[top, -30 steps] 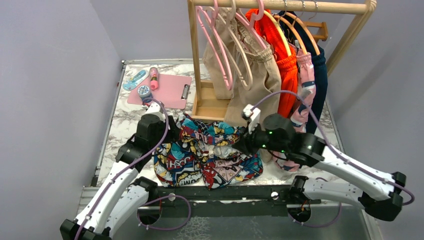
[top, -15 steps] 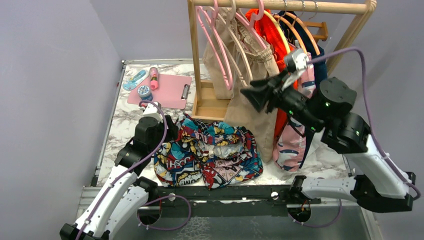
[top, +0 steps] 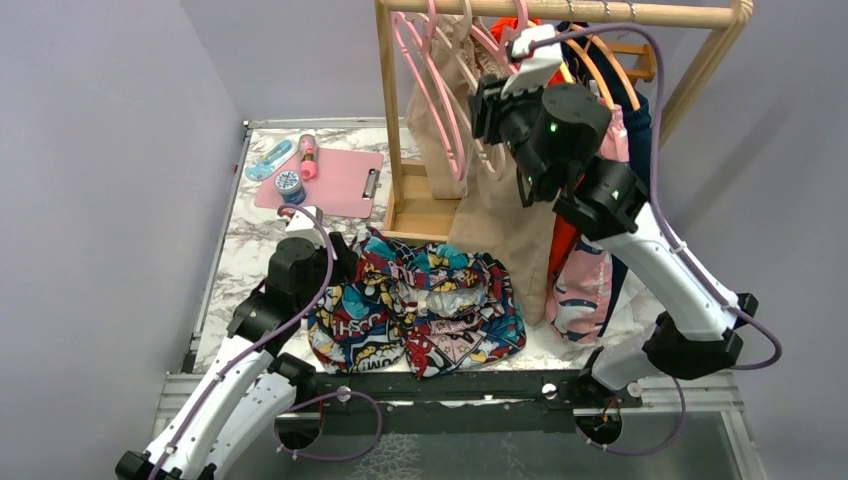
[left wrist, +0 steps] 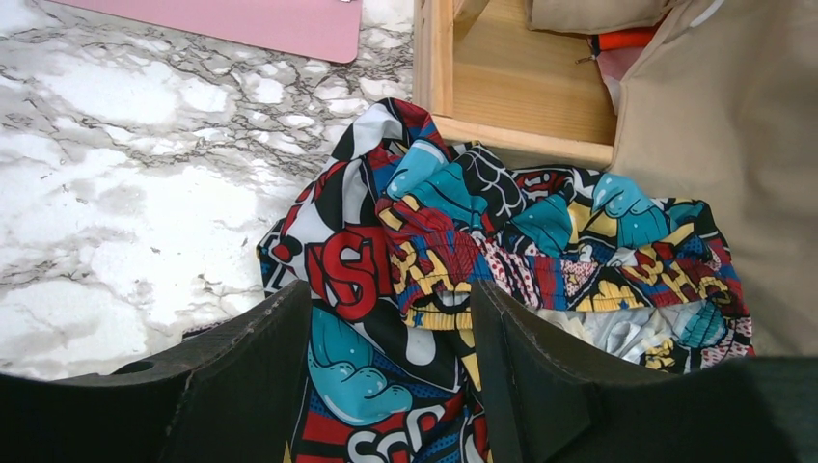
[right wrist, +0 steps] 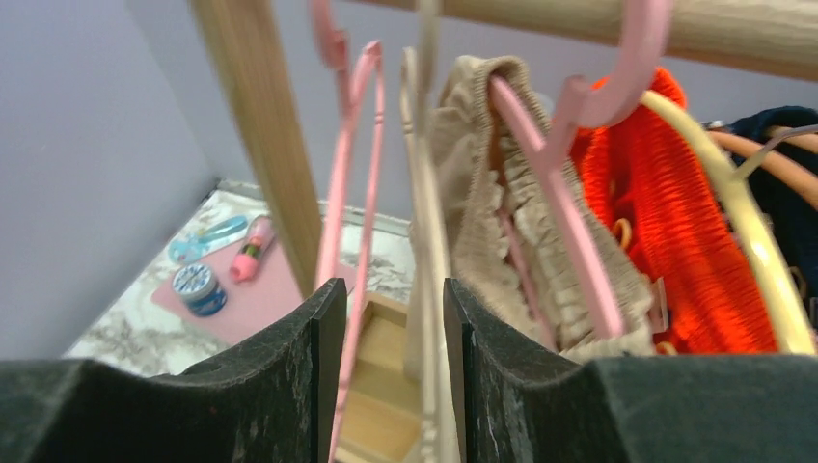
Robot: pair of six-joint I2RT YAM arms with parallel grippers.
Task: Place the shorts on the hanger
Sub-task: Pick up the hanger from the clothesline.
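right arm gone from comic-print shorts [top: 415, 300], swung way up to wooden rack [top: 640, 14]; right gripper [right wrist: 386, 294] now straddling cream hanger [right wrist: 425, 207], jaws apart

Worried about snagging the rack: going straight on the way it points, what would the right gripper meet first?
Probably the cream hanger, lined up between the fingers of the right gripper; a pink hanger hangs beside it, depth unclear.

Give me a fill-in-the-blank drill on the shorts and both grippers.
1. The shorts lie on the ___.
2. The left gripper straddles the shorts, jaws ___.
3. The right gripper is up at the rack, a cream ___ between its fingers.
Missing: table; open; hanger.
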